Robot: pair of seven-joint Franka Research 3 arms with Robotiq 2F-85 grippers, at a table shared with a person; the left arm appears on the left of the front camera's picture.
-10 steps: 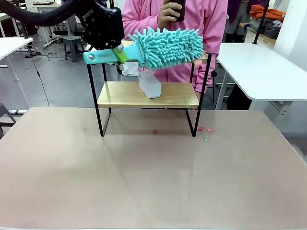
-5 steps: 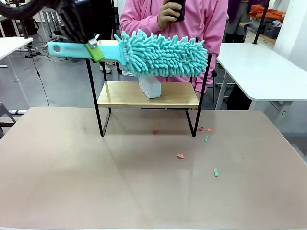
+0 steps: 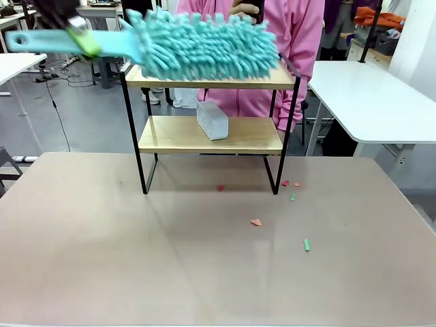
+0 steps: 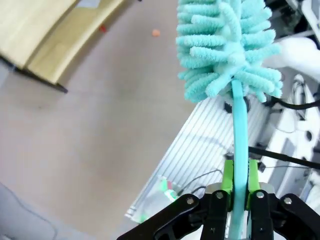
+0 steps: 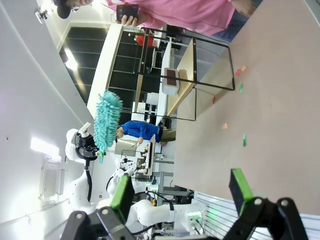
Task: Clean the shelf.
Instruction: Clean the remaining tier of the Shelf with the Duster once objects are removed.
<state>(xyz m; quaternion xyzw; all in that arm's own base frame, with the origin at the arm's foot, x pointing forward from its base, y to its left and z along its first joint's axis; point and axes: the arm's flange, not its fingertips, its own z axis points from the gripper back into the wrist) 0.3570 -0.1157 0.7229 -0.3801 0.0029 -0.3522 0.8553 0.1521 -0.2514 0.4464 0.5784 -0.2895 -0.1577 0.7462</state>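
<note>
The fluffy teal duster, clamped in the left end effector, has shifted up-left off the black-framed wooden shelf; the sweeping looks finished.

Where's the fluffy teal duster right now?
Front view, upper left: the fluffy teal microfibre duster is held up clear of the top board of the small two-tier wooden shelf, handle sticking out left, clamped in the left end effector.

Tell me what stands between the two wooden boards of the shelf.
A pale rectangular block stands on the lower board of the shelf, under the top board, seen in the front view.
</note>
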